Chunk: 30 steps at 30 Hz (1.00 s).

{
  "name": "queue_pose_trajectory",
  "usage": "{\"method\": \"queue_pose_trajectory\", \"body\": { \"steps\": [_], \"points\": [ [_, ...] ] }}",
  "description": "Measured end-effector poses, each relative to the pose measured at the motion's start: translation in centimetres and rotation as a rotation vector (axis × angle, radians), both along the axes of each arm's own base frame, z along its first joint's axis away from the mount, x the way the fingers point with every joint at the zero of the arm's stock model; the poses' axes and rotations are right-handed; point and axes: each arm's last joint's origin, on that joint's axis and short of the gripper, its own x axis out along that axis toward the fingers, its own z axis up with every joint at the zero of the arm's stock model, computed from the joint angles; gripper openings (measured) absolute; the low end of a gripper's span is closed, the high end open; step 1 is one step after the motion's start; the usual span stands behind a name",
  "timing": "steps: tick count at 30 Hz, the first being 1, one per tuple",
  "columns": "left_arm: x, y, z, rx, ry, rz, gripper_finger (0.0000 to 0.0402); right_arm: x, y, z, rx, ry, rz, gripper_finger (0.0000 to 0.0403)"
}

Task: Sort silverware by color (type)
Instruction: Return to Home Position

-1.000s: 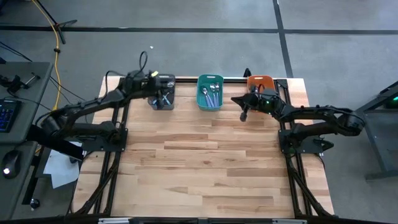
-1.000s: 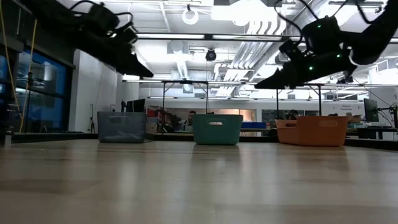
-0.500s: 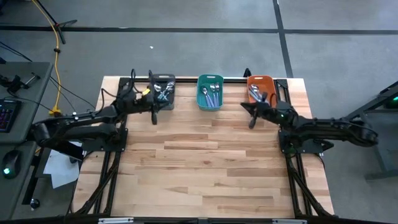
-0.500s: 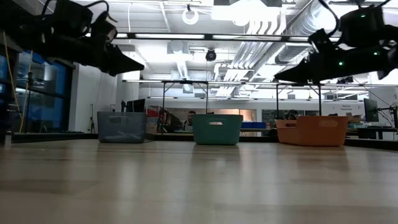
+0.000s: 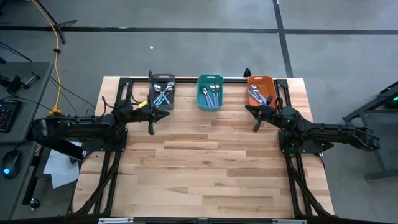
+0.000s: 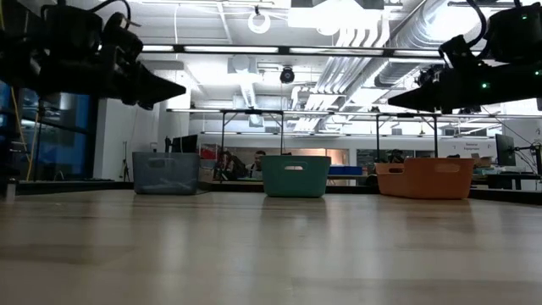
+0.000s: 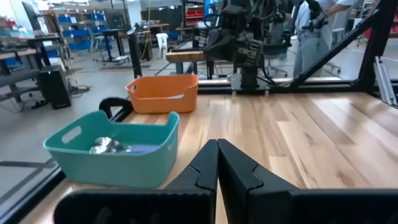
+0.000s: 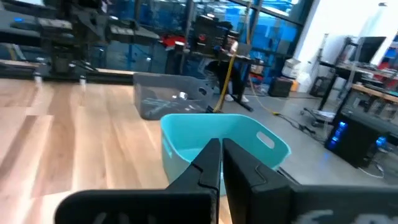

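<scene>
Drawing left gripper (image 5: 151,126) and right gripper (image 5: 256,123) back from the bins, fingers (image 7: 205,168) pressed together, holding nothing. Leaving spoons (image 5: 163,93) lying in dark grey bin (image 5: 153,91), teal bin (image 5: 199,93) and orange bin (image 5: 260,78); sorting looking finished.

A dark grey bin (image 5: 173,93), teal bin (image 5: 199,93) and orange bin (image 5: 260,78) lined the wooden table's (image 5: 205,162) far edge, each holding spoons (image 5: 211,94). The left gripper (image 5: 151,127) hovered near the grey one, the right gripper (image 5: 256,124) near the orange.
</scene>
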Motion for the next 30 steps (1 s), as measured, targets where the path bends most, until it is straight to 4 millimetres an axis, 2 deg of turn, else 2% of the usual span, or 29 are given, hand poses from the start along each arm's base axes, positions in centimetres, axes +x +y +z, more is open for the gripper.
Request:
{"method": "queue_pose_trajectory", "body": {
  "steps": [8,16,24,30],
  "points": [
    [-1.6,-0.7,-1.3,0.004,-0.002,0.007,0.0,-0.8,0.4,0.1,0.019,-0.003,0.027,0.0],
    [-2.5,-1.1,-0.7,0.02,-0.021,0.015,0.0,-1.6,0.6,0.4,0.018,-0.036,0.026,0.0],
    [-3.7,-1.2,-0.6,0.029,0.001,0.186,0.0,-1.8,0.7,0.7,0.006,-0.06,0.026,0.0],
    [-4.8,-1.6,-0.4,0.01,-0.019,0.234,0.0,-1.8,0.7,0.7,0.016,-0.063,0.025,0.0]
  ]
}}
